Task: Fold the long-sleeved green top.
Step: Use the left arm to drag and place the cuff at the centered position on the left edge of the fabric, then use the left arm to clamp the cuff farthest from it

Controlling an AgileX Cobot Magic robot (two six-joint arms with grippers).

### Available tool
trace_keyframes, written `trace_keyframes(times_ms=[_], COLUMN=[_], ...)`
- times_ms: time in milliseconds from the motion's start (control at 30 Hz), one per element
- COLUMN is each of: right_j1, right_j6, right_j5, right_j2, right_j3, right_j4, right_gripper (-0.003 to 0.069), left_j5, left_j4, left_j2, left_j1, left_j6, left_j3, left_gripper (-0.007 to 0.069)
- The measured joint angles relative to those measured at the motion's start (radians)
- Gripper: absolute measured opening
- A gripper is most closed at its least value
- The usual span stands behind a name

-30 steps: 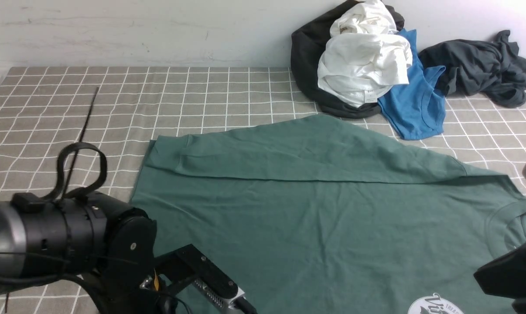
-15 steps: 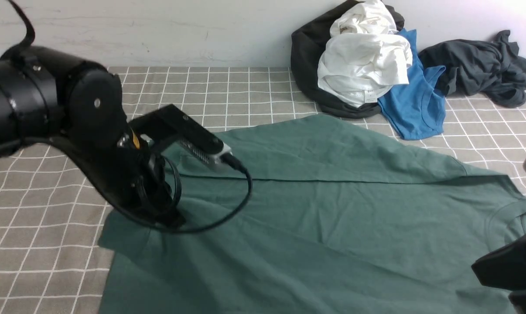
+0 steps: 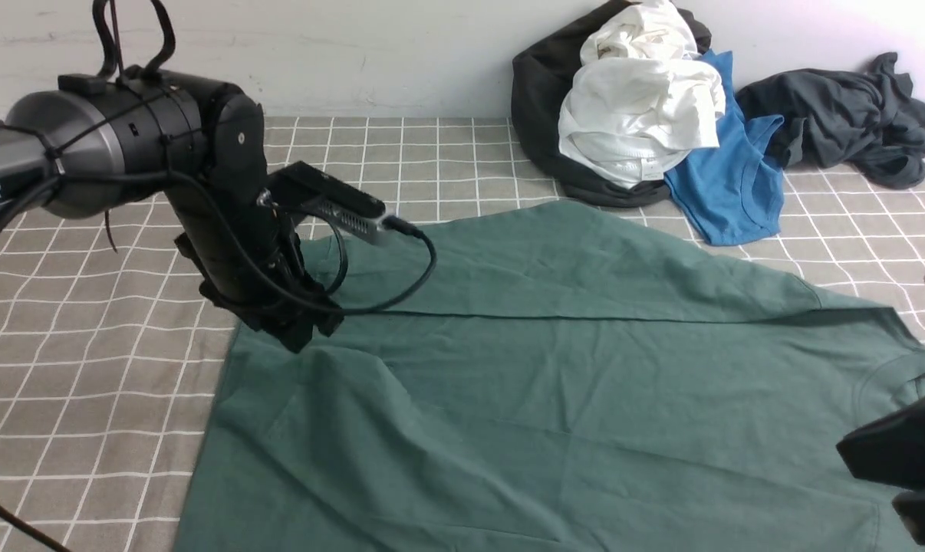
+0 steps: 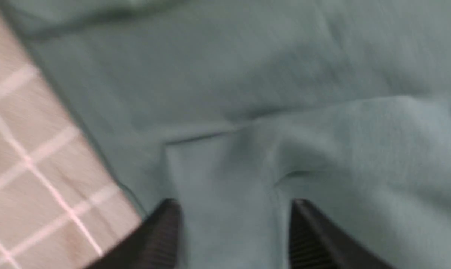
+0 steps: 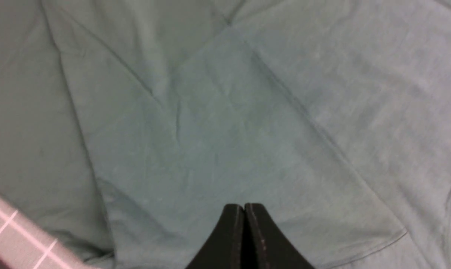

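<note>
The checked surface (image 3: 87, 368) carries the green long-sleeved top (image 3: 585, 383) spread wide across its middle and near side, with a heap of other clothes, white, blue and charcoal, well apart at the far wall. A second ago the top's near part lay flat with its round white logo showing. The left arm has since swung up from the near edge to the top's far left corner, drawing cloth with it, and the logo is now out of sight under the turned layer. The left end effector (image 4: 233, 209) sits just beside the long crease that runs across the garment. Its jaws, narrow until a moment ago, now stand wide, and a loose corner of green cloth lies between and just beyond them in the blurred wrist view. That reads as a release, so this fold seems to be laid, though a soft ridge under the arm looks unsettled. The right end effector (image 5: 244, 209) remains pressed together over the cloth at the near right, and nothing shows between its jaws.
</note>
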Motion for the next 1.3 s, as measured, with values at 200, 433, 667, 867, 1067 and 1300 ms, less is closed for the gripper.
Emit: trace_keyframes(times_ms=[200,433,667,867,1067,1300], right_j1=[0.000,0.000,0.000,0.000,0.000,0.000], right_j6=[0.056,0.083,0.084,0.084,0.084,0.082], right_j5=[-0.027,-0.040,-0.043,-0.043,-0.043,-0.043], right_j2=[0.119,0.267,0.336,0.348,0.349,0.349], right_j3=[-0.084,-0.214,-0.255,-0.255,-0.255,-0.255], right_j4=[-0.082,-0.105,-0.102,-0.102,-0.102,-0.102], right_gripper=[-0.0015,-0.0015,-0.0015,-0.0015,-0.0015,-0.0015], left_j5=[-0.002,-0.041,-0.019,0.004,0.030,0.088], left_j4=[-0.073,-0.117,-0.128,-0.132,-0.153,-0.156], left_j2=[0.116,0.307,0.457,0.462,0.464,0.469], left_j1=[0.093,0.141,0.142,0.142,0.142,0.142], left_j6=[-0.022,-0.025,-0.036,-0.041,-0.043,-0.043], left_j3=[-0.198,-0.362,-0.488,-0.500,-0.515,-0.570], left_gripper=[0.0563,0.0573,0.0562,0.0363,0.0116,0.0076])
